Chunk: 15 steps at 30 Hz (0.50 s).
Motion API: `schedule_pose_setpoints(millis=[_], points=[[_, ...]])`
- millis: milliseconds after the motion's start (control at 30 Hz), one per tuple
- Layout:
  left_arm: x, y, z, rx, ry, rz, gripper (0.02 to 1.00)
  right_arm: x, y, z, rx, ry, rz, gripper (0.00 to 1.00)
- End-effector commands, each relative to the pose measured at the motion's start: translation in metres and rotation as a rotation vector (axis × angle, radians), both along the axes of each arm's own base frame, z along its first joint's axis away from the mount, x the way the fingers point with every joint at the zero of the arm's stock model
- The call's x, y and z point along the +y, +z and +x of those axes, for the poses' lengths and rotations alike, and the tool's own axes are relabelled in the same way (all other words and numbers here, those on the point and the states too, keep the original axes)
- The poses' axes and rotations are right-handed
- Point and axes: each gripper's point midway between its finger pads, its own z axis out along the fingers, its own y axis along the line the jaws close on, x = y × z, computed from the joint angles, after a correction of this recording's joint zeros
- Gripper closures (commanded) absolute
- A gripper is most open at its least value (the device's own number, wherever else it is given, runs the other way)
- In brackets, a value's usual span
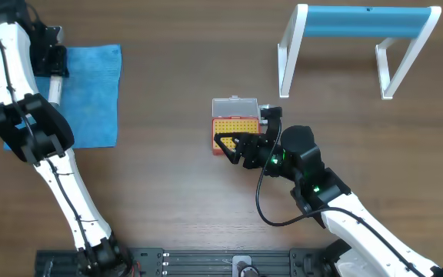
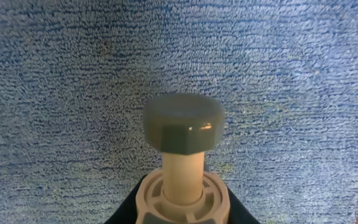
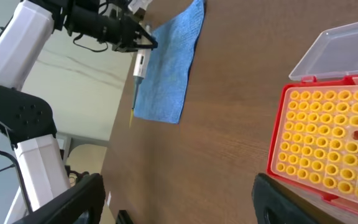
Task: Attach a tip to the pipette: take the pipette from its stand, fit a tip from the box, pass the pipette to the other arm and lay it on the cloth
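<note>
My left gripper (image 1: 52, 65) is at the far left of the table, shut on the white pipette (image 1: 55, 87), which it holds over the blue cloth (image 1: 94, 92). In the left wrist view the pipette's grey plunger button (image 2: 183, 122) stands out against the cloth (image 2: 291, 81). The right wrist view shows the left gripper (image 3: 143, 42) gripping the pipette (image 3: 140, 63), whose yellow tip (image 3: 131, 116) points along the cloth's edge (image 3: 173, 68). Whether the pipette touches the cloth I cannot tell. My right gripper (image 1: 233, 148) stands open beside the red tip box (image 1: 234, 128), with nothing between its fingers (image 3: 73, 199).
The tip box (image 3: 328, 143) holds several rows of yellow tips, and its clear lid (image 3: 340, 50) is folded back. The white-legged pipette stand with a blue top (image 1: 364, 23) is at the back right. Bare wooden table (image 1: 168, 192) lies between the cloth and the box.
</note>
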Motion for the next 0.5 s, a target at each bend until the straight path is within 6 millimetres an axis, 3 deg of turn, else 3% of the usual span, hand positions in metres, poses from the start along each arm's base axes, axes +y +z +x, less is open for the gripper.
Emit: schedule_pose_setpoints(millis=[33, 267, 500], points=[[0.013, 0.01, 0.01, -0.052, 0.035, 0.045, 0.989, 0.002, 0.002, 0.002, 0.002, -0.013, 0.007, 0.235], [0.021, 0.01, 0.017, -0.086, 0.082, 0.062, 0.989, 0.003, 0.01, 0.005, -0.033, -0.012, 0.027, 0.235], [0.016, -0.023, 0.004, 0.015, 0.101, 0.052, 0.987, 0.003, 0.01, 0.005, -0.034, -0.013, 0.028, 0.235]])
